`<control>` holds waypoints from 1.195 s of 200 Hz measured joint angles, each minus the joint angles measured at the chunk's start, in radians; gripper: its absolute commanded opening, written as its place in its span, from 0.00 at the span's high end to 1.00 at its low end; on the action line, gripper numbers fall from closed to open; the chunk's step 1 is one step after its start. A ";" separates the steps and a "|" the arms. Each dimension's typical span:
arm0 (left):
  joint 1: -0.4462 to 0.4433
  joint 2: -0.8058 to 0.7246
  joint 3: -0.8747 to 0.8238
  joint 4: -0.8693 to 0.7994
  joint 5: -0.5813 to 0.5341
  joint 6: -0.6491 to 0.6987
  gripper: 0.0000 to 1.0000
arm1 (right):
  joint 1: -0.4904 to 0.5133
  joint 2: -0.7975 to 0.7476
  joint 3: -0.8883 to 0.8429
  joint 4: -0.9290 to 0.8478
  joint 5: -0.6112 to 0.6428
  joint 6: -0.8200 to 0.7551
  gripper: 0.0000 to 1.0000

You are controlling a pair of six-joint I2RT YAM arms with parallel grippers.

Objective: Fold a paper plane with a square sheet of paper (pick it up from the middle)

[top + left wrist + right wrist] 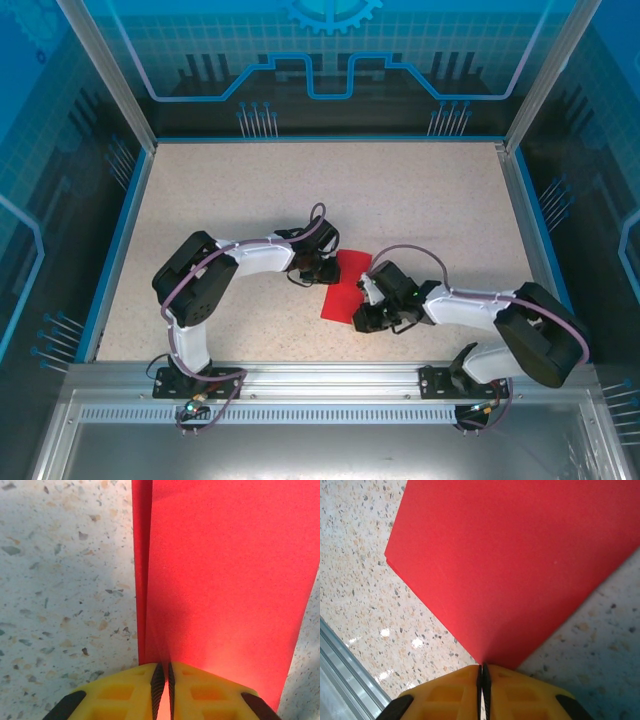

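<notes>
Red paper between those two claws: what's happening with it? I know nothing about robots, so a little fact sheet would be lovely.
Paper: thin bright red sheet of paper, doubled over, two layers showing along one edge
Left gripper: shut on one edge of the paper
Right gripper: shut on a corner of the paper
Surface: speckled beige table beneath the paper
Progress: no pointed plane shape yet

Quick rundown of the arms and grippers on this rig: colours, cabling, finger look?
The left arm and right arm have white links with bulky black joint housings. A grey-purple cable loops along each. A small green light shows on the right one. The left gripper and right gripper have yellow moulded fingers with recessed pockets, black inner pads and black outer corners.
</notes>
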 measured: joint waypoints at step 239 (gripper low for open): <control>0.005 -0.113 0.080 -0.167 -0.007 0.019 0.59 | -0.206 0.189 0.158 0.059 -0.028 -0.021 0.86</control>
